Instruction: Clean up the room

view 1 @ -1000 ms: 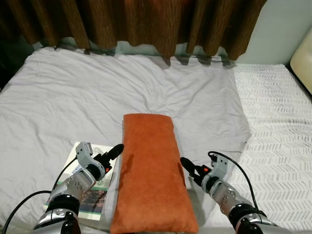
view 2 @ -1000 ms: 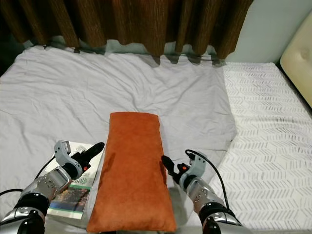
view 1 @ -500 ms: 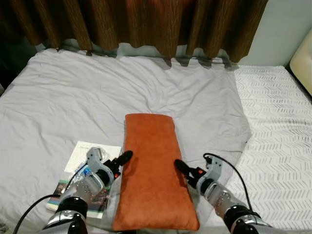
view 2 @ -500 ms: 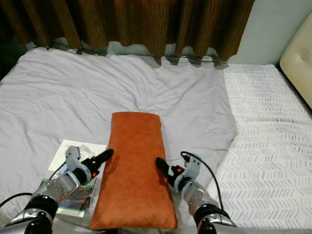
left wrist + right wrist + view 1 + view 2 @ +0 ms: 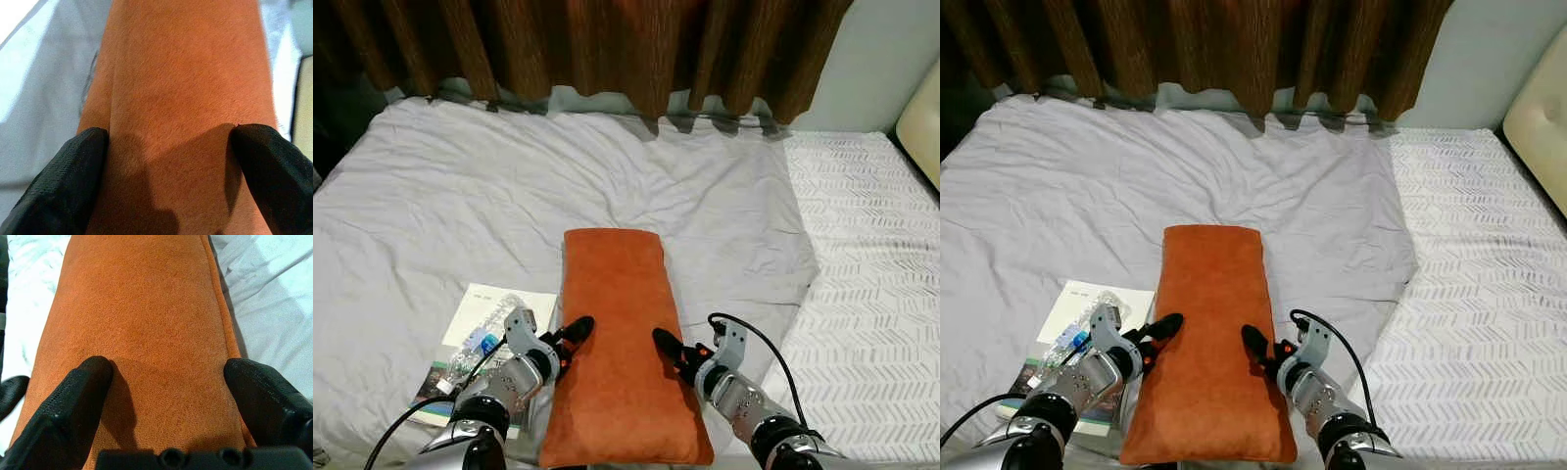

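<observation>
A long orange pillow [image 5: 617, 352] lies lengthwise on the grey duvet [image 5: 509, 206], its near end close to me. My left gripper [image 5: 574, 331] rests over the pillow's left edge, and my right gripper [image 5: 666, 345] sits on its right side, both about two thirds of the way towards me. In the left wrist view the left gripper [image 5: 168, 171] is open, its black fingers [image 5: 63, 181] spread wide on the orange fabric [image 5: 186, 73]. The right gripper [image 5: 166, 396] is likewise open across the pillow [image 5: 142, 298].
A magazine [image 5: 475, 338] with a clear plastic bottle [image 5: 470, 345] on it lies left of the pillow. Brown curtains [image 5: 607, 49] hang behind the bed. A white patterned sheet [image 5: 871, 255] covers the right side, with a beige cushion [image 5: 922, 117] at the far right.
Both grippers have moved inward from beside the pillow onto its top, towards each other. The pillow has stayed where it was.
</observation>
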Controlling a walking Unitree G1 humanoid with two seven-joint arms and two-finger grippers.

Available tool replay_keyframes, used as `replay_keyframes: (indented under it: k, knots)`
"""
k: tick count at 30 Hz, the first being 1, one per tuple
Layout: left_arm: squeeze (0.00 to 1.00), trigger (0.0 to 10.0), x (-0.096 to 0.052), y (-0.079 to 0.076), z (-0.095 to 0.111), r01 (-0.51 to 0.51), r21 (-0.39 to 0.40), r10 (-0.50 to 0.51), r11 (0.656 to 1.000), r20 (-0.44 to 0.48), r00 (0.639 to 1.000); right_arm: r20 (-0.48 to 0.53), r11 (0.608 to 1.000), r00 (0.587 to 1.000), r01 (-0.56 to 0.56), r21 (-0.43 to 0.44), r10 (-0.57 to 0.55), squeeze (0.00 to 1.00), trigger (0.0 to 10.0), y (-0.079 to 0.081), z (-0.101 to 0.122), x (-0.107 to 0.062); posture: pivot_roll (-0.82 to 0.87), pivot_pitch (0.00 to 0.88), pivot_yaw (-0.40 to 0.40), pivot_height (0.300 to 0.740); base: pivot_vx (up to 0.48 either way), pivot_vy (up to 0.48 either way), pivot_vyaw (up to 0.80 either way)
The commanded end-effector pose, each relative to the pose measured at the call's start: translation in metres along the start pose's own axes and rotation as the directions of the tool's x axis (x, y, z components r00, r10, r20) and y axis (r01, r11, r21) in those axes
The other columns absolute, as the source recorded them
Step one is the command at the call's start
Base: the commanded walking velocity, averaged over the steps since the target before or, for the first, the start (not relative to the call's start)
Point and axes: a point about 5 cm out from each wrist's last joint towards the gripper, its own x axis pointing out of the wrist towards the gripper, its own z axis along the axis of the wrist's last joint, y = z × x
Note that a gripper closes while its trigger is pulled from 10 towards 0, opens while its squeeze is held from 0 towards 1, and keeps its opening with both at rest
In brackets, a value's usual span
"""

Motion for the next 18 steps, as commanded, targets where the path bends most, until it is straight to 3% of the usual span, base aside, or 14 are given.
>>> replay_keyframes:
  k: [1,2,3,4,5,6,18]
  knots:
    - [0.0,10.0,0.001,0.006,-0.016,-0.05,0.009,0.05,0.999,-0.069,0.996,-0.047,0.999,0.999,0.016,0.032,-0.015,0.0,10.0,0.0,-0.014,0.0,0.13,0.185,-0.04,0.74,0.0,0.0,0.0]
    - [0.0,9.2,0.001,0.006,-0.017,-0.056,0.016,0.057,0.998,-0.076,0.995,-0.051,0.999,0.999,0.012,0.032,-0.01,0.0,10.0,0.001,-0.015,0.0,0.13,0.182,-0.04,0.74,0.0,0.0,0.0]
    - [0.0,0.0,0.001,0.007,-0.017,-0.066,0.037,0.069,0.997,-0.073,0.995,-0.055,0.999,0.998,0.009,0.031,-0.007,0.0,10.0,0.002,-0.016,0.0,0.13,0.175,-0.039,0.74,0.0,0.0,0.0]
    - [0.0,0.0,0.001,0.007,-0.017,-0.078,0.052,0.081,0.996,-0.071,0.994,-0.062,1.0,0.998,0.01,0.026,-0.008,0.0,10.0,0.002,-0.018,0.0,0.12,0.172,-0.041,0.74,0.0,0.0,0.0]
    - [0.0,0.0,0.001,0.008,-0.017,-0.09,0.058,0.094,0.994,-0.069,0.993,-0.069,1.0,0.997,0.026,0.015,-0.024,0.0,4.0,0.001,-0.02,0.0,0.12,0.169,-0.043,0.74,0.0,0.0,0.0]
    - [0.0,0.0,0.001,0.009,-0.017,-0.101,0.064,0.105,0.993,-0.066,0.992,-0.073,0.999,0.997,0.039,0.01,-0.039,0.0,0.0,-0.001,-0.021,-0.001,0.12,0.169,-0.046,0.74,0.0,0.0,0.0]
    - [0.0,0.0,-0.004,0.022,-0.017,-0.129,0.103,0.132,0.986,-0.028,0.991,-0.08,0.993,0.99,0.12,0.018,-0.118,0.0,0.0,-0.02,-0.032,-0.012,0.12,0.176,-0.047,0.74,0.0,0.0,0.0]
